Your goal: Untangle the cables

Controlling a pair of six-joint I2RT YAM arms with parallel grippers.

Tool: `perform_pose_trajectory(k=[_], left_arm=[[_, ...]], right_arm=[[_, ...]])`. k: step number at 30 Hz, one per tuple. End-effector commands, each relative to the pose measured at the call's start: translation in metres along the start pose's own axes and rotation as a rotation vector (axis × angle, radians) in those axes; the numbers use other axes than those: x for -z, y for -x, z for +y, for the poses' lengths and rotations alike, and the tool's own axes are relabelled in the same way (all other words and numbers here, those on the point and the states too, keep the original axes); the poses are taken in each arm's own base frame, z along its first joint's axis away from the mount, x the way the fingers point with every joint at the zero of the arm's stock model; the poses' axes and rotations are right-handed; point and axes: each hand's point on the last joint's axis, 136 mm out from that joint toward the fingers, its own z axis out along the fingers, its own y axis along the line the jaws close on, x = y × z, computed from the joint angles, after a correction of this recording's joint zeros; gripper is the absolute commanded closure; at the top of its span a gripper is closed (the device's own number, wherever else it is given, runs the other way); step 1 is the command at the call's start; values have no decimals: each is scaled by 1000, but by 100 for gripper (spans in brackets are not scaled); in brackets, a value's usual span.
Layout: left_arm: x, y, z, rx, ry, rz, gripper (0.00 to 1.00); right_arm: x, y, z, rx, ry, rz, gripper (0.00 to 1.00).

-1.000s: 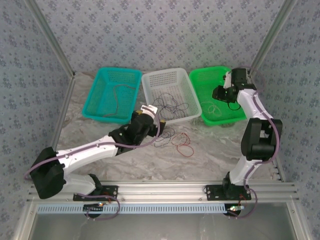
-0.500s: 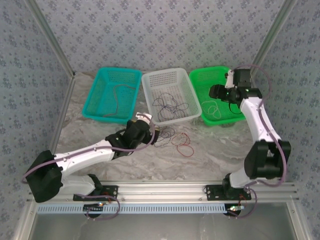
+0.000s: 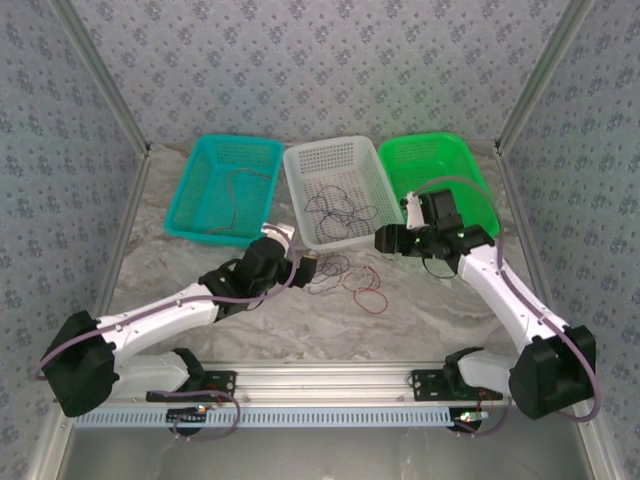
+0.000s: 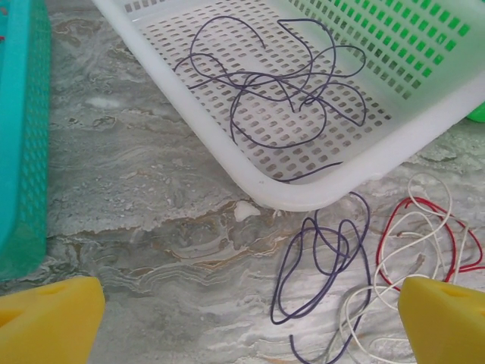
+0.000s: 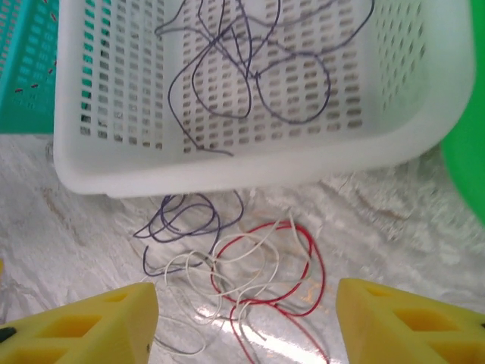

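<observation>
Three baskets sit in a row along the table's [image 3: 430, 305] far edge: left basket [image 3: 183, 200], middle basket [image 3: 345, 243], right basket [image 3: 425, 139], neighbours side by side. One cable [image 3: 236, 192] lies in the left basket. Bunch of cables [image 3: 338, 212] lies in the middle basket. Loose tangle [image 3: 352, 280] lies on the table just in front of the middle basket's near rim. Left gripper [image 3: 308, 265] is just left of the tangle. Right gripper [image 3: 384, 240] is behind-right of it, by the middle basket's near right corner.

Three baskets [image 3: 238, 140] [image 3: 330, 146] [image 3: 425, 138], two tools [image 3: 308, 264] [image 3: 384, 240], several cables [image 3: 362, 290].
</observation>
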Motion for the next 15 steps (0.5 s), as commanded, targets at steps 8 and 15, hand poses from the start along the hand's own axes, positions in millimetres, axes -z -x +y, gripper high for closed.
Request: perform_pose_trajectory(k=[8,15], left_arm=[[-2,10,-3,44,-16,-28,0],[-6,7,-5,41,-20,-12,1]], right_arm=[[-41,-59,6,-38,-69,101,48],[-61,-76,11,-78,-67,154,46]])
